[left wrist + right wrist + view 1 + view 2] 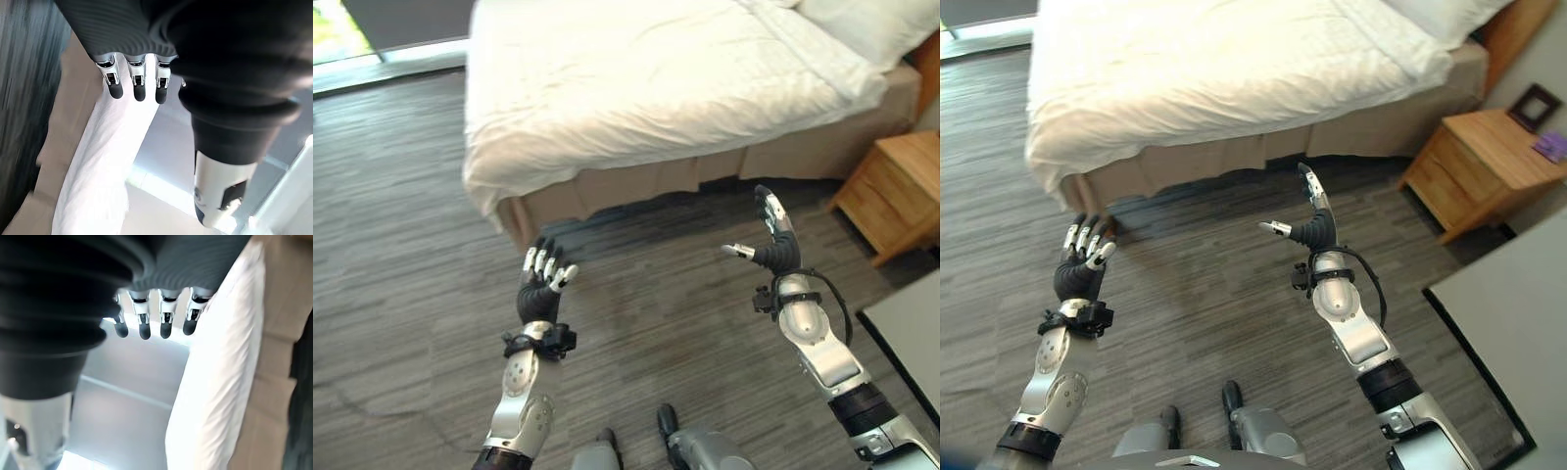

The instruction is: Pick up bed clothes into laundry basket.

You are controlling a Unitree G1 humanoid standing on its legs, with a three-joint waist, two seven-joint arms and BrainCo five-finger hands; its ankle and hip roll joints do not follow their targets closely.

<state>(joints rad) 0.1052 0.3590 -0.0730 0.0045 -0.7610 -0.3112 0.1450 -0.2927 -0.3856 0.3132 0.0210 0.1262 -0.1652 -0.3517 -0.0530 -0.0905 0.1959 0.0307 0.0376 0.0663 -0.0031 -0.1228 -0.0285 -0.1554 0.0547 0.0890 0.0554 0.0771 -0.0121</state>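
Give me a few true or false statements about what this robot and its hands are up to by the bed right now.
1. Both robot hands are empty. True: the left robot hand and the right robot hand are raised with relaxed fingers, holding nothing.
2. The white bedding is piled on the floor. False: it lies spread over the bed.
3. A wooden nightstand stands beside the bed. True.
4. The right robot hand is clutching a pillow. False: the pillow lies at the head of the bed, untouched.
5. The robot hands hover over a wood-patterned floor. True.
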